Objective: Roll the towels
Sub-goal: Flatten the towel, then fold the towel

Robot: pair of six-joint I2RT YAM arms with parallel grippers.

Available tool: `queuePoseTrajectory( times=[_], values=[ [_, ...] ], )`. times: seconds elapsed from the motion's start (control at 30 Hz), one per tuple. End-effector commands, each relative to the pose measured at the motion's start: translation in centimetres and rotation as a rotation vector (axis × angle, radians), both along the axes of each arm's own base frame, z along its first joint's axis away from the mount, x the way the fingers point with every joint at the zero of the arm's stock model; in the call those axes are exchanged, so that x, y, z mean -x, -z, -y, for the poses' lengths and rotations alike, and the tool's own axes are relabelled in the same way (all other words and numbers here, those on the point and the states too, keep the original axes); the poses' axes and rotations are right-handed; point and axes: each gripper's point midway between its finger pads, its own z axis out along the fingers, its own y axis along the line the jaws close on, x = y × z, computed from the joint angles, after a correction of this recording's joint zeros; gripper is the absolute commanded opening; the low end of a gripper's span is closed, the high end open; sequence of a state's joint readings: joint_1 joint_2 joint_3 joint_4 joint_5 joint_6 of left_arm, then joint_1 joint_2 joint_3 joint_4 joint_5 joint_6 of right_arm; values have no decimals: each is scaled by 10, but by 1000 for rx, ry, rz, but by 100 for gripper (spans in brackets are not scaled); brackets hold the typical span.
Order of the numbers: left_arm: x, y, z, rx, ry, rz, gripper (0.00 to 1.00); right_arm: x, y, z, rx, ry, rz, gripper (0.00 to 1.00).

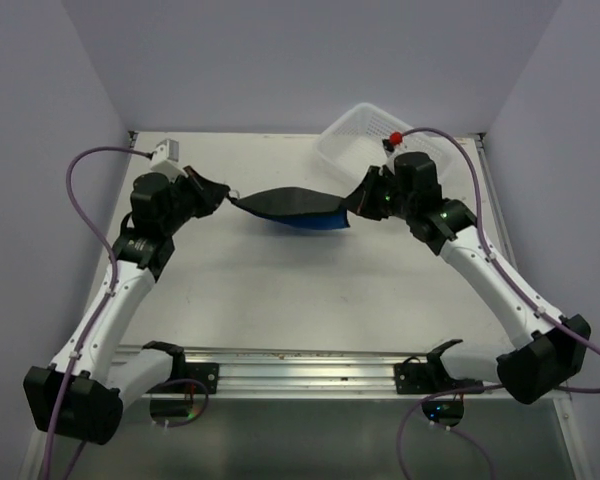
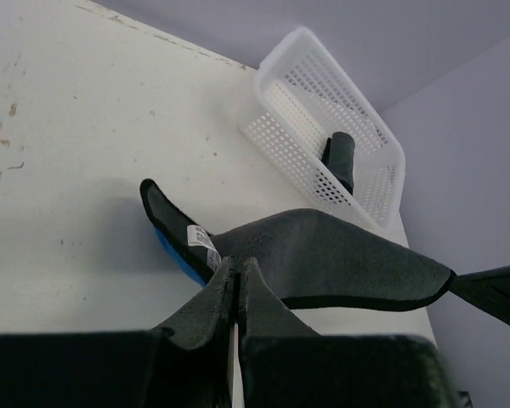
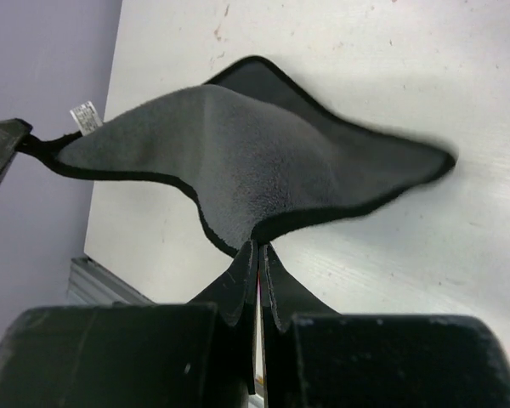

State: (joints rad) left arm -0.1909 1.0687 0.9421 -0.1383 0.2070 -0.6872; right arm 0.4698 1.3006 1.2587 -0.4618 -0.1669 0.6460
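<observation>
Two holds: left fingers [image 2: 211,293] and right fingers [image 3: 238,280] pinched shut on opposite hems of blue-and-grey fleece towel with black edging [image 1: 292,208].
Location: sagging between both holds above white table [image 1: 280,290].
Handling: likely light, limp, grippy; hem corners safest.

The stretched grey-and-blue cloth towel [image 1: 290,206] bars the table's [image 1: 280,300] far middle; the white perforated plastic basket [image 1: 332,150] crowds the far right corner; nearer, open room.

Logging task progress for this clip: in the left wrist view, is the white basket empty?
No, a dark rolled towel sits inside the white basket, showing above its near wall.
</observation>
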Motion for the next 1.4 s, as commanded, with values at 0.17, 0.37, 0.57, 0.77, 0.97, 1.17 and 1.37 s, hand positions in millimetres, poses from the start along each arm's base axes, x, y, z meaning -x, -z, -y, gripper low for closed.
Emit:
queuePoseTrajectory(
  times=[0.17,0.37,0.57,0.77,0.97,1.17,1.37],
  values=[
    [64,105,-19,-22,-52,-218,0,71,86,33,58,-9,-146,0],
    [116,194,-22,25,-61,-373,0,125,177,53,77,3,-326,0],
    [129,196,-29,21,-87,-352,0,150,189,69,73,50,-347,0],
    [125,202,-21,43,-52,-372,0,150,188,65,51,53,-372,0],
    [99,186,-18,62,-73,-317,0,129,187,66,61,147,-383,0],
    [60,156,-6,76,-56,-249,0,105,180,57,2,222,-390,0],
    [22,132,6,56,-33,-207,0,75,161,61,-17,301,-363,0]
  ],
)
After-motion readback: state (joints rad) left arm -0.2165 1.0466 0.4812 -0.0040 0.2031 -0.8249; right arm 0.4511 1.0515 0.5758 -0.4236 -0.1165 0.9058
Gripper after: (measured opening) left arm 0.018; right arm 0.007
